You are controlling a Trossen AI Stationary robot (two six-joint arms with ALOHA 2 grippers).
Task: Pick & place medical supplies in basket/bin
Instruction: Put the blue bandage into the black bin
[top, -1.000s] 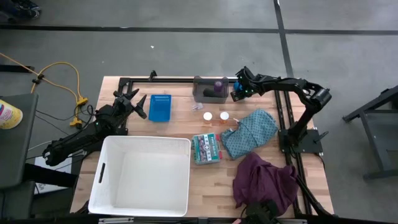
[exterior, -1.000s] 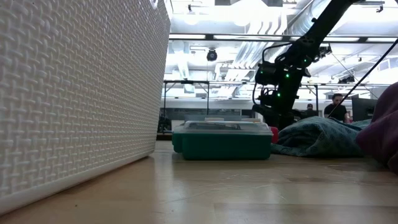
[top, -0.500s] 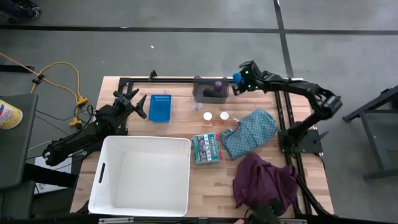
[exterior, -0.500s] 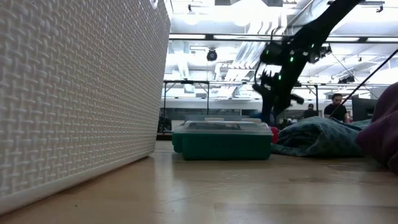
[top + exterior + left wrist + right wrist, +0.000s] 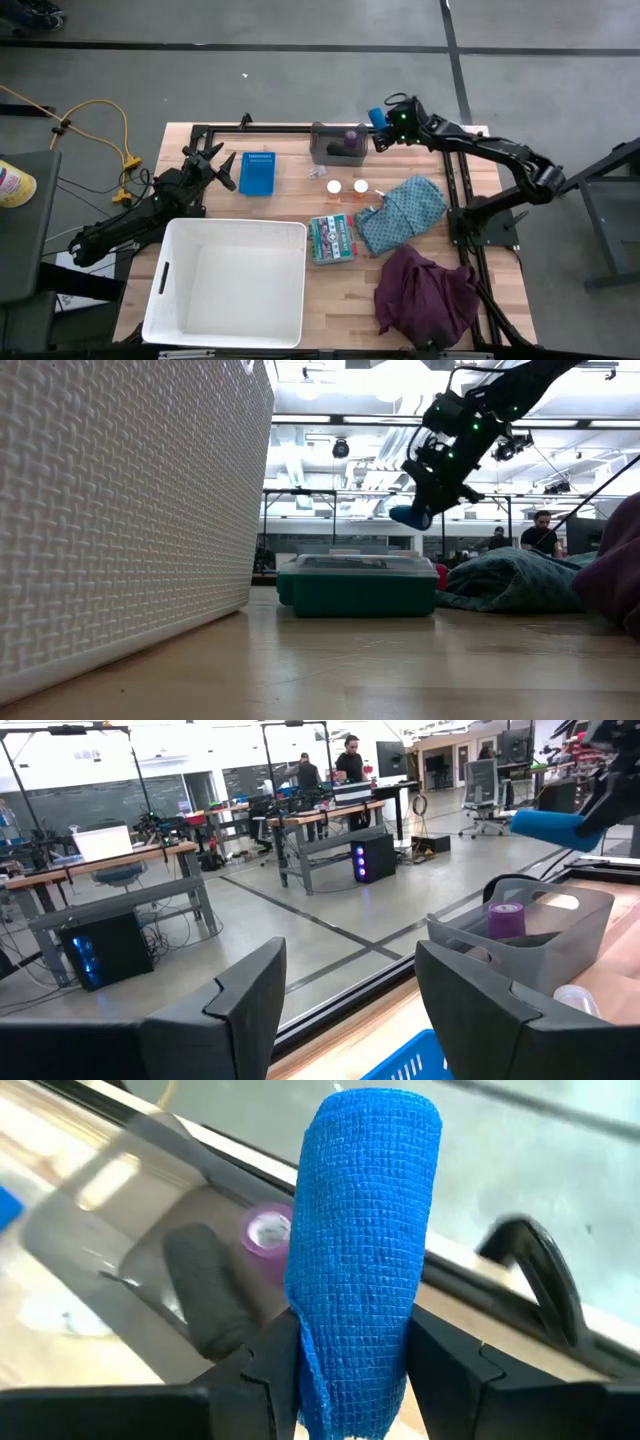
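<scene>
My right gripper (image 5: 386, 124) hangs in the air beside the right end of the grey bin (image 5: 338, 145) and is shut on the small blue roll (image 5: 365, 1250). The purple roll (image 5: 266, 1230) stands inside that bin. Two orange bottles with white caps (image 5: 334, 187) (image 5: 360, 187) stand on the table in front of the bin. The teal patterned cloth (image 5: 405, 212) and the maroon cloth (image 5: 425, 290) lie crumpled on the table's right side. My left gripper (image 5: 350, 990) waits open near the blue tray (image 5: 257, 172). My right gripper pinches the blue roll's lower end (image 5: 350, 1380) between its two fingers (image 5: 272, 1360), one on each side of the roll. The roll is lifted clear of the table; in the low view its free end (image 5: 408, 517) sticks out below the fingers.
A big white woven basket (image 5: 228, 280) takes up the near left of the table. A green lidded box (image 5: 332, 238) lies between it and the teal cloth. A dark grey object (image 5: 205, 1290) lies in the grey bin. People stand in the room behind.
My right gripper has risen from table height beside the grey bin and shifted a little toward the far edge, staying shut on the blue roll. The roll is now lifted clear above the bin's height.
</scene>
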